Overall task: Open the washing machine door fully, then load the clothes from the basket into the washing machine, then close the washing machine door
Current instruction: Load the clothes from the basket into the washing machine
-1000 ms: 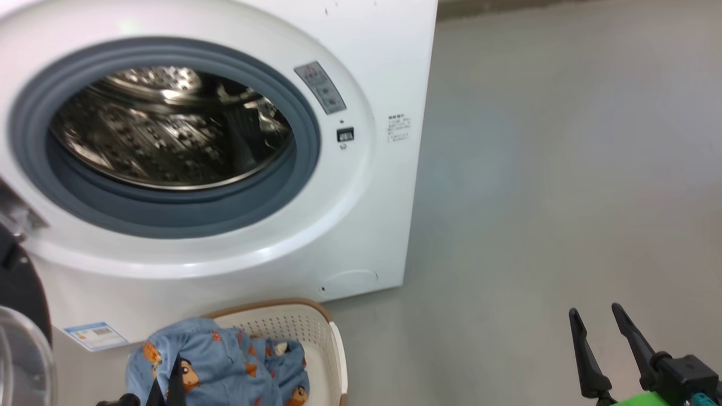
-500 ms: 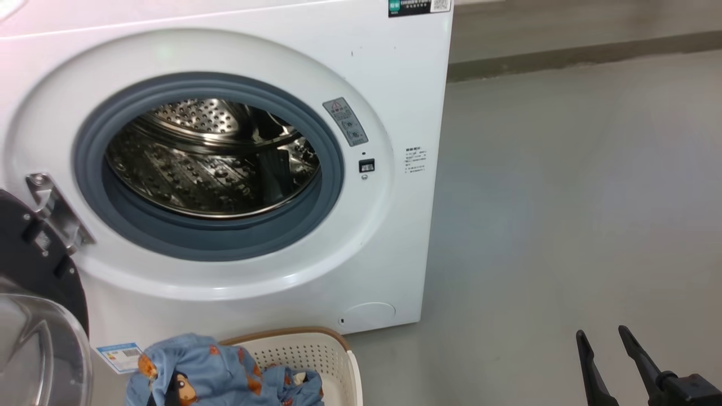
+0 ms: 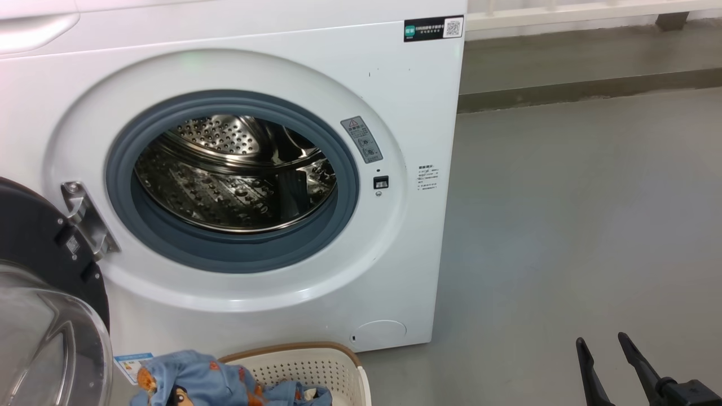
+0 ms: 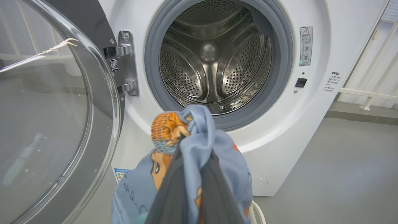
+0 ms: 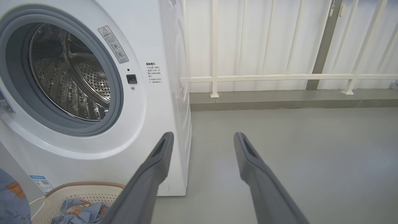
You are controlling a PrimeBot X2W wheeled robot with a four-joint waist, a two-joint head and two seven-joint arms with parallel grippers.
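grey floor (image 3: 564,197) runs bare to the right of the machine, and a white railing (image 5: 279,76) stands along the far wall.

left claw (image 4: 196,153): clenched on the clothes (image 4: 199,130). a bunch of light blue printed fabric is pinched between its dark fingers (image 4: 172,186) and drapes down over both of them. in the left wrist view the bunch hangs before the lower edge of the drum opening. whether its lower end touches the basket cannot be told.

right claw (image 5: 203,138): released, jaws wide apart, nothing between them. it is held over open floor to the right of the machine, well apart from the load.

basket (image 3: 316,366): on the floor just in front of the washing machine (image 3: 395,84), below the opening. the right wrist view shows more blue fabric lying inside it.

washing machine door (image 3: 34,237): swung open to the left on its metal hinge (image 3: 84,217), with the clear glass bowl bulging toward the camera.

grey gasket (image 3: 225,262) and steel drum (image 3: 237,169): exposed, showing perforated metal inside.

blue label sticker (image 3: 131,365): low on the machine front, left of the basket.
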